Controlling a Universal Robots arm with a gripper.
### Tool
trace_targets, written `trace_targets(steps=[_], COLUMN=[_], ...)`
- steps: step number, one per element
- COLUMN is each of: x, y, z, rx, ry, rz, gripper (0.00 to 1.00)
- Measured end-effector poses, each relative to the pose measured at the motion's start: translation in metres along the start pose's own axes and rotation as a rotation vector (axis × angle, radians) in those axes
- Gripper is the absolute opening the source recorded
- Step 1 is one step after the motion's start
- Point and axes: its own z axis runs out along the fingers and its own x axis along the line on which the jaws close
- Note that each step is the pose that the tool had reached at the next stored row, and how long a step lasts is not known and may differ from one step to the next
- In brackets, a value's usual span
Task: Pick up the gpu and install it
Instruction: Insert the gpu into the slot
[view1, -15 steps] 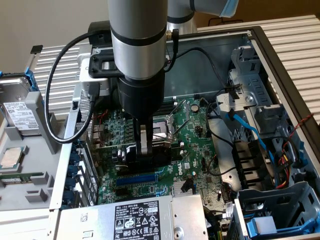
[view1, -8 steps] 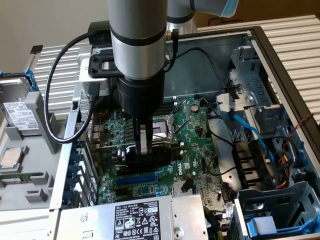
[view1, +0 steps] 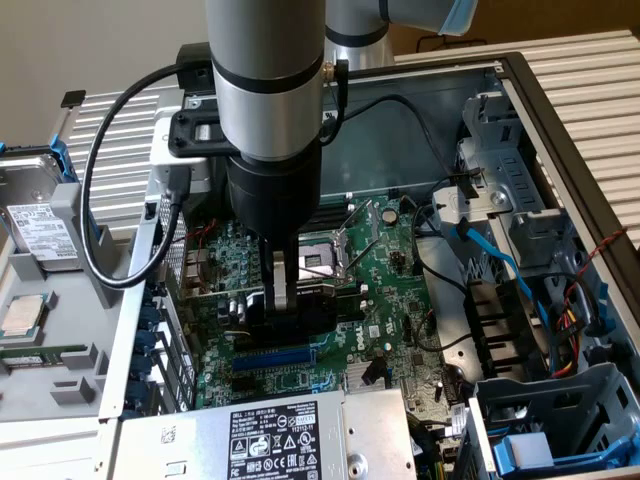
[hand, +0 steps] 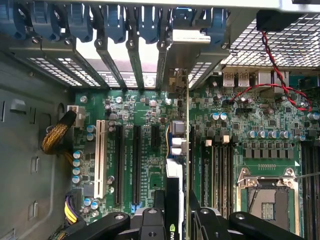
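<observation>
Gripper (view1: 283, 298) (hand: 177, 221): lowered inside the open computer case (view1: 520, 80). Its two fingers (hand: 154, 220) are closed against the opposite faces of the gpu (view1: 315, 315) (hand: 173, 202), pinching it.

Gpu: held upright on its long edge directly under the gripper and just above or on the motherboard (view1: 395, 265) (hand: 260, 130). In the wrist view it appears edge-on, with the black cooler block on one side and the thin green board on the other. It runs away from the fingers to the metal end bracket (hand: 186, 50) at the case's rear openings. Whether the lower edge is seated in a slot cannot be told.

Around the gripper:
- Processor socket (view1: 325, 255) (hand: 267, 195): just beside the gripper, toward the exterior view's right; uncovered.
- Blue slot (view1: 290, 357): just below the gripper in the exterior view, and bare.
- Long black slots (hand: 135, 160) and a white slot (hand: 98, 160): on the far side of the gpu from the socket, all unoccupied.
- Blue latches (hand: 107, 25): in a row along the rear wall beyond the fingers.
- Power supply (view1: 260, 435): near the gripper, in the exterior view's foreground, with its label facing up.
- Hard drive (view1: 40, 230): well apart from the gripper, outside the case at the exterior view's left.
- Black cable (view1: 100, 230): hangs in a loop from the wrist on that same side.
</observation>
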Motion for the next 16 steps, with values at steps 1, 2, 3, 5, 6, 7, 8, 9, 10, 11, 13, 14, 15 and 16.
trace_targets(steps=[1,2,3,5,6,7,8,9,10,11,13,14,15,16], x=[0.0000,0.0000,0.0001,0.0001,0.0001,0.0001,0.0002,0.0002,0.0002,0.0002,0.0003,0.0003,0.0003,0.0003], y=[0.0001,0.0002,0.0003,0.0003,0.0003,0.0003,0.0003,0.0004,0.0005,0.0006,0.0007,0.0007,0.0007,0.0008], z=[0.0000,0.0000,0.0001,0.0009,0.0014,0.0021,0.0028,0.0037,0.0045,0.0052,0.0053,0.0053,0.0053,0.0053], rx=[-0.0001,0.0000,-0.0001,0.0000,0.0000,0.0000,0.0000,0.0000,0.0000,0.0000,-0.0001,-0.0001,-0.0001,-0.0001], ry=[0.0001,0.0000,0.0001,-0.0001,0.0000,0.0001,0.0000,0.0000,0.0000,0.0000,0.0002,0.0002,0.0001,0.0001], rz=[0.000,0.000,0.000,0.000,0.000,0.000,0.000,0.000,0.000,0.000,0.000,0.000,0.000,0.000], gripper=[0.27,0.27,0.27,0.27,0.27,0.27,0.27,0.27,0.27,0.27,0.27,0.27,0.27,0.27])
